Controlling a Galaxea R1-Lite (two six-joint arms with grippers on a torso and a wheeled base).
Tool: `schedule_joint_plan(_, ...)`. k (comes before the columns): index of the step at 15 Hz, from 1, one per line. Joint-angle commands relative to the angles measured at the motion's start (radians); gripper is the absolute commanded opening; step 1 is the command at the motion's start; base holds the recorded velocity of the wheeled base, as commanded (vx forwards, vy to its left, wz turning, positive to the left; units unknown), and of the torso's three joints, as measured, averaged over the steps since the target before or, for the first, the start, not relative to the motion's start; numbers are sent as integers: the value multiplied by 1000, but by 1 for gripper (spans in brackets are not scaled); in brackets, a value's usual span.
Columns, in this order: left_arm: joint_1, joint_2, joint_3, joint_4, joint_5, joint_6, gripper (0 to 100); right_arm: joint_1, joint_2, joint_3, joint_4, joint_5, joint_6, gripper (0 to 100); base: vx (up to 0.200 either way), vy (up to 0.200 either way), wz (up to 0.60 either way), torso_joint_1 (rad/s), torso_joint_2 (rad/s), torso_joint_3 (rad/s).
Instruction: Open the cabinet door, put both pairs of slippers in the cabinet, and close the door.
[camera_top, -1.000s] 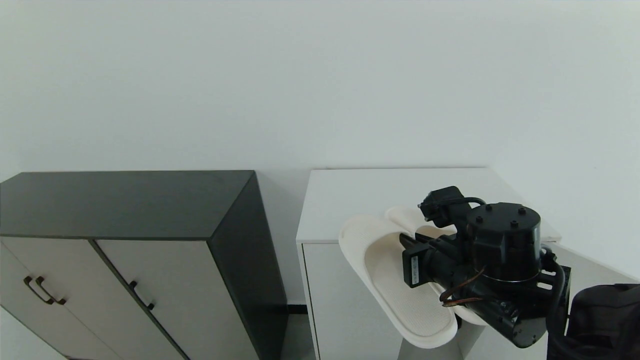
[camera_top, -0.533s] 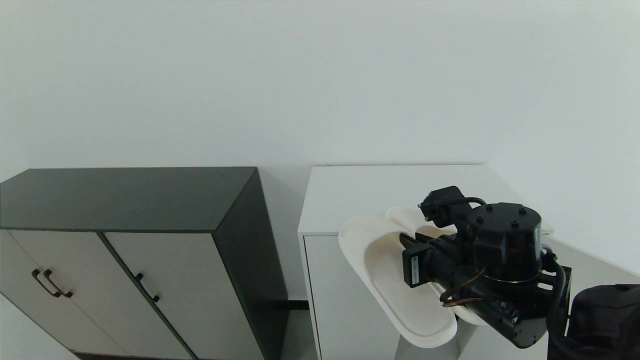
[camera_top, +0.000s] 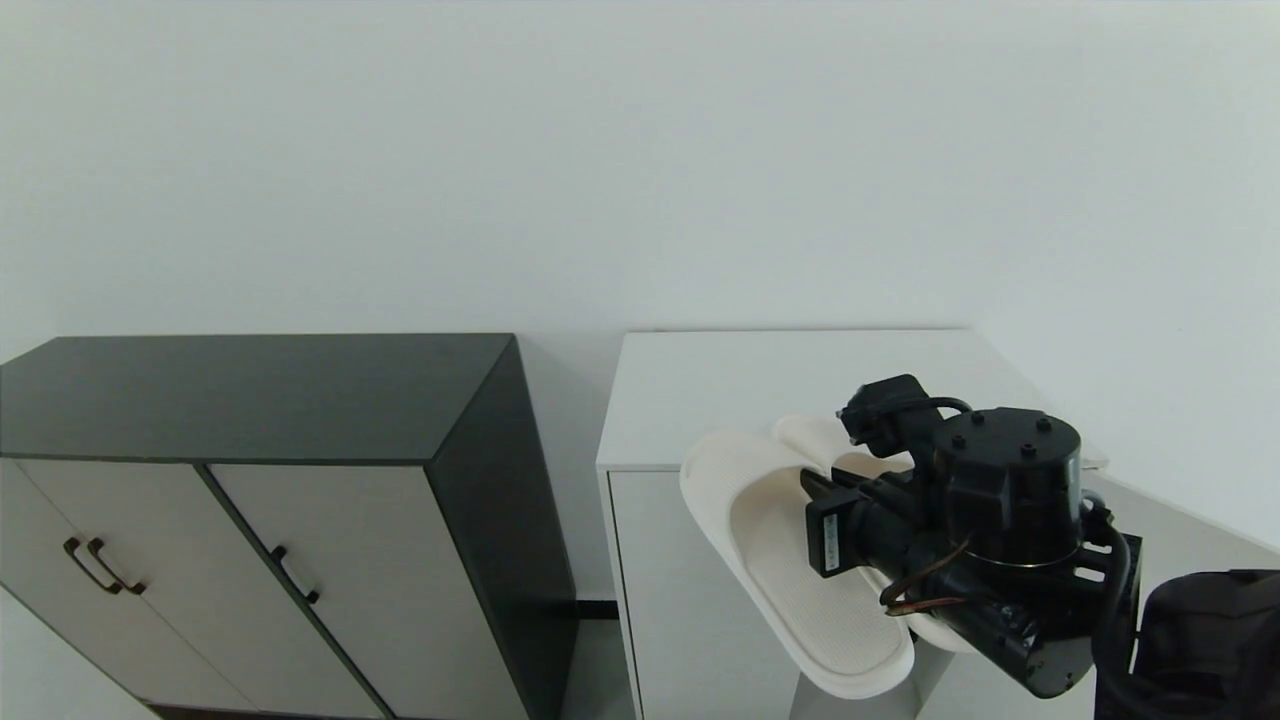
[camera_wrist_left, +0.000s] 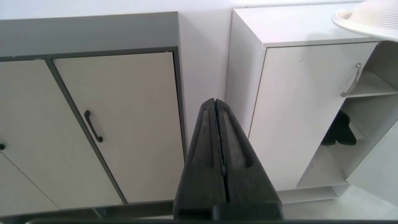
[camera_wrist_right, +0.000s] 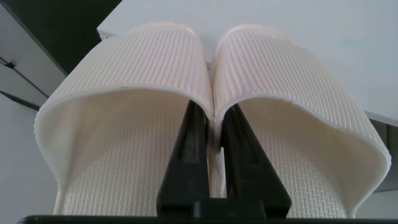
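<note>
My right gripper (camera_top: 828, 498) is shut on a pair of cream slippers (camera_top: 790, 560), held in the air in front of the white cabinet (camera_top: 800, 390). Its two fingers (camera_wrist_right: 194, 149) sit one inside each slipper (camera_wrist_right: 137, 81) and pinch the touching inner walls together. The white cabinet (camera_wrist_left: 292, 37) has a door with a metal handle (camera_wrist_left: 352, 79); beside it the inside is open, with shelves. A dark pair of slippers (camera_wrist_left: 341, 129) lies on a shelf there. My left gripper (camera_wrist_left: 215, 104) is shut on nothing, low in front of the gap between the two cabinets.
A dark-topped cabinet (camera_top: 250, 395) with three shut beige doors (camera_top: 330, 590) and dark handles stands left of the white one. A narrow gap (camera_top: 590, 560) separates them. A plain wall rises behind both.
The whole head picture shifted slightly a second ago, so the camera moved. The right gripper keeps the cream slippers in the same place; nothing else has changed.
</note>
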Motion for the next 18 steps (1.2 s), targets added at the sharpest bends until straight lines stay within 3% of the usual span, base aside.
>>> schedule_joint_plan(1,0,0,0,0,-1,0,0,0,3,0,0,0,0,0,0,0,0,0,0,0)
schedule_joint_plan(18,0,0,0,0,1,0,0,2,1,9,0,0,-2,0,0,-200,0,2,2,3)
